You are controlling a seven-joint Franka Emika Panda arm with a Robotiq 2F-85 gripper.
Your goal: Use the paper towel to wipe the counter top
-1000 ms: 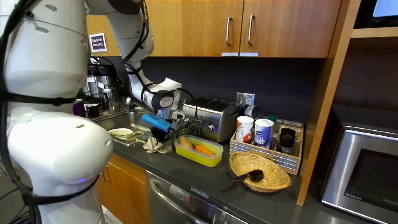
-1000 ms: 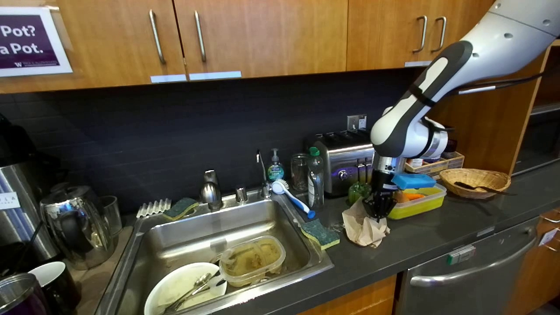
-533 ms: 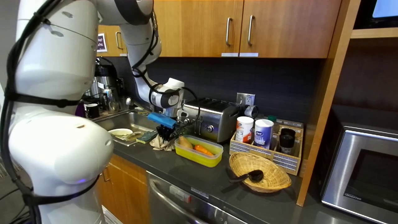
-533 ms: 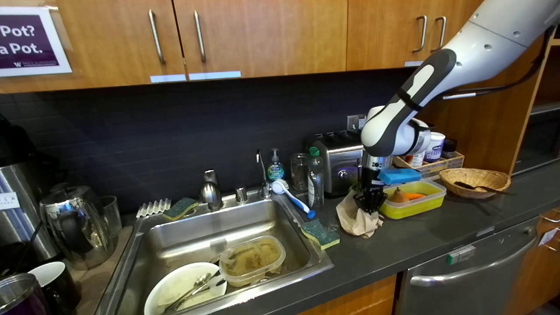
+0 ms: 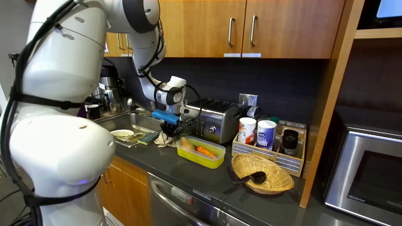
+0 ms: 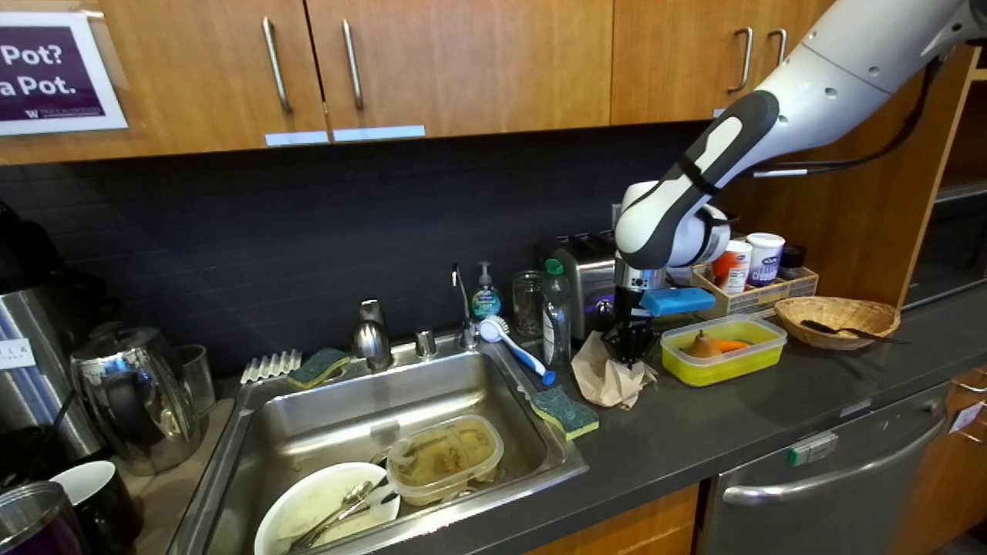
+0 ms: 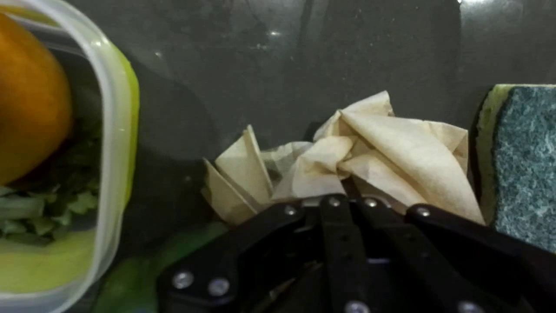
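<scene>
The paper towel, a crumpled tan-brown sheet, lies on the counter top beside the yellow container in both exterior views [image 5: 161,141] [image 6: 605,379]. In the wrist view the paper towel [image 7: 391,152] spreads out past the fingers. My gripper is shut on the paper towel from above, in both exterior views [image 5: 169,134] [image 6: 629,356] and in the wrist view [image 7: 352,202]. The fingers nearly meet, and the fingertips are hidden in the folds. The dark grey counter top shows in all views [image 5: 185,172] [image 6: 694,428] [image 7: 269,65].
A yellow container [image 6: 713,371] with vegetables stands close on one side of the towel. A green sponge [image 6: 567,412] lies close on the other, beside the sink [image 6: 567,462]. Behind stand the toaster [image 6: 590,266] and a bottle [image 6: 555,316]. A woven basket [image 6: 864,339] stands further along.
My gripper has dragged the paper towel along the counter top, away from the yellow container and back toward the bottle and sponge. The container and sponge have not moved.
</scene>
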